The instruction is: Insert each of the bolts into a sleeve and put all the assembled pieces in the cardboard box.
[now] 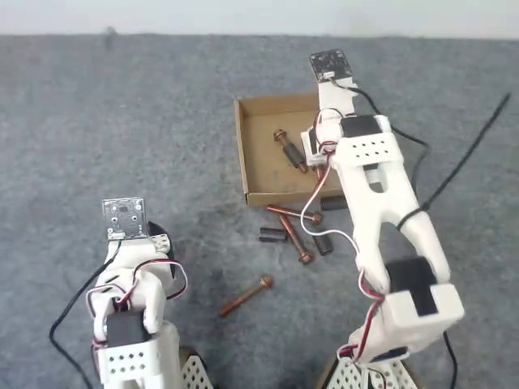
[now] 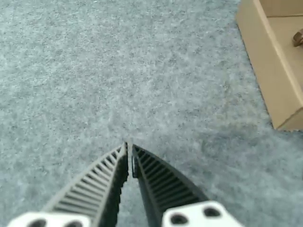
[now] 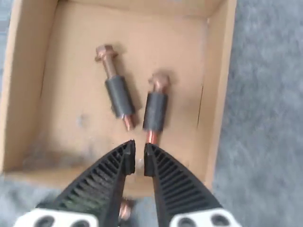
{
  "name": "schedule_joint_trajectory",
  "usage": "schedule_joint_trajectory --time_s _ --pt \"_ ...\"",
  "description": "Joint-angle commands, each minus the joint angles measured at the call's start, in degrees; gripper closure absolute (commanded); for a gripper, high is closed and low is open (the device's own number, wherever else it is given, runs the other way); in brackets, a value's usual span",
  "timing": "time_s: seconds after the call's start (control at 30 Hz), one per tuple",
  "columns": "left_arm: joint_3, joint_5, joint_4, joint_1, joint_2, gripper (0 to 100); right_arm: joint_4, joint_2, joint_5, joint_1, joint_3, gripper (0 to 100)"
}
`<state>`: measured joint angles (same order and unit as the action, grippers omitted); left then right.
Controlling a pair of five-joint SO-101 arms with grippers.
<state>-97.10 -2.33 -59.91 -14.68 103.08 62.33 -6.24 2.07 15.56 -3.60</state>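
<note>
Everything for the next pick lay outside the cardboard box (image 1: 240, 150), on the desk (image 1: 122, 121) just in front of its near wall. Two bare bolts (image 1: 293, 213) (image 1: 293, 237) lay close together there, each slanting across the desk. Three black sleeves lay round them: one (image 1: 273, 234) to the side, one (image 1: 323, 243) near the right arm (image 1: 381, 211), and one (image 1: 332, 203) against the box wall, partly under that arm. A third bolt (image 1: 246, 296) lay apart, between the two arm bases, with its long axis on a diagonal and its head toward the box.

The right arm was stretched forward over the box. Its jaws were all but closed on nothing, with only a thin slit between the tips, and they pointed down at the box floor. Two assembled pieces (image 3: 116, 90) (image 3: 156, 106) lay there side by side, both with their heads away from the jaws. The loose cluster therefore sat behind those jaws, back toward the arm's own base, so a pull-back looked necessary before any grasp. The right arm was judged the nearer one to the cluster.

The left arm (image 1: 134, 284) was folded low near its base, its jaws pressed together and empty over bare desk. The box corner (image 2: 279, 71) was well off to one side. The lone diagonal bolt seemed its likelier target
</note>
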Motion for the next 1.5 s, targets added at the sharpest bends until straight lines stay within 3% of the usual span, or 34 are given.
schedule_joint_trajectory --time_s 0.0,0.37,0.53,0.77,1.1,1.33,1.47 --pt "0.57 0.44 -0.18 -0.35 0.79 99 7.6 8.04 -0.88 0.92 2.99 99.1" --pt "0.57 0.44 -0.18 -0.35 0.79 99 30.64 11.47 -0.97 1.54 2.73 99.1" --pt "0.57 0.53 -0.26 -0.35 0.79 99 32.22 12.97 -0.88 2.59 -4.92 99.1" --pt "0.57 0.53 -0.26 -0.35 0.79 99 25.54 20.53 -0.97 5.23 -20.13 99.1" --pt "0.57 0.53 -0.26 -0.35 0.79 99 3.65 25.01 -0.53 5.14 -36.75 98.7" --pt "0.57 0.53 -0.26 -0.26 0.79 99 2.33 19.12 4.92 5.14 -36.84 82.7" --pt "0.57 0.53 -0.26 -0.18 0.79 99 -1.01 15.34 5.27 5.14 -36.84 82.3"
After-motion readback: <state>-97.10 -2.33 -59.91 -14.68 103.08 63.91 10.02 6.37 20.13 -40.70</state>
